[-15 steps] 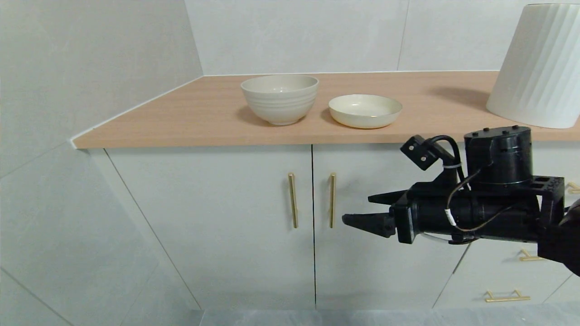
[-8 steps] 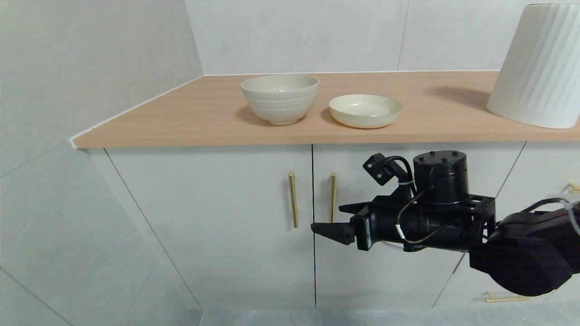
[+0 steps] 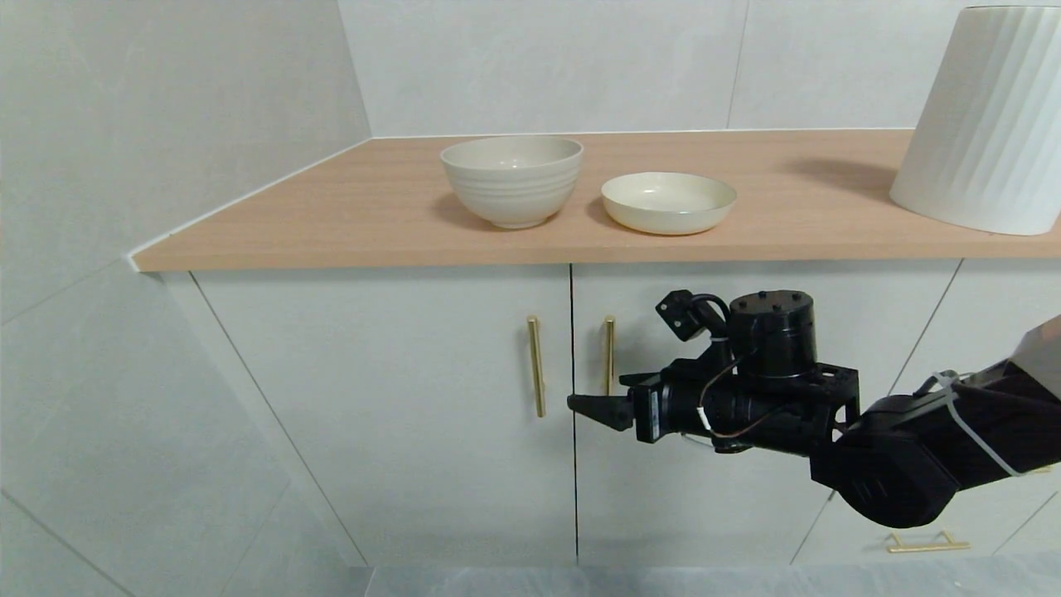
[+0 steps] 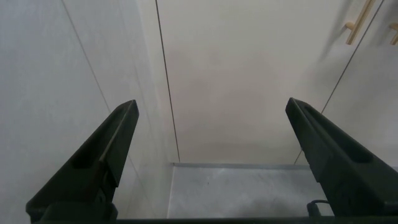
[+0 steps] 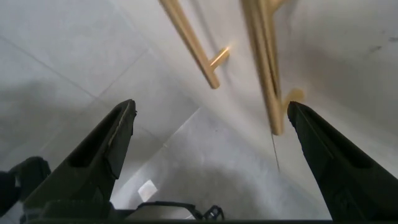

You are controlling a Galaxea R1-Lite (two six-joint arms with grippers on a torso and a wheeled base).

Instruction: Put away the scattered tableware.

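Note:
A deep cream bowl (image 3: 511, 191) and a shallow cream dish (image 3: 668, 201) stand side by side on the wooden countertop (image 3: 331, 224). Below them are two closed cabinet doors with brass handles (image 3: 537, 365) (image 3: 609, 365). My right gripper (image 3: 605, 396) is open and held level in front of the right door, its tips right at the lower part of the right handle. In the right wrist view that gripper (image 5: 210, 111) is open, with both handles (image 5: 193, 43) (image 5: 264, 68) close ahead. My left gripper (image 4: 211, 109) is open with nothing in it, facing a cabinet front and the floor.
A large white ribbed shade (image 3: 986, 124) stands on the countertop at the far right. A tiled wall (image 3: 124, 207) closes in the left side. Drawers with brass handles (image 3: 928, 543) are low on the right. Grey floor (image 3: 580, 580) lies below the doors.
My right arm has moved left and a little forward, bringing its open gripper from the right of the doors up to the right door's handle. The bowl and dish have not moved.

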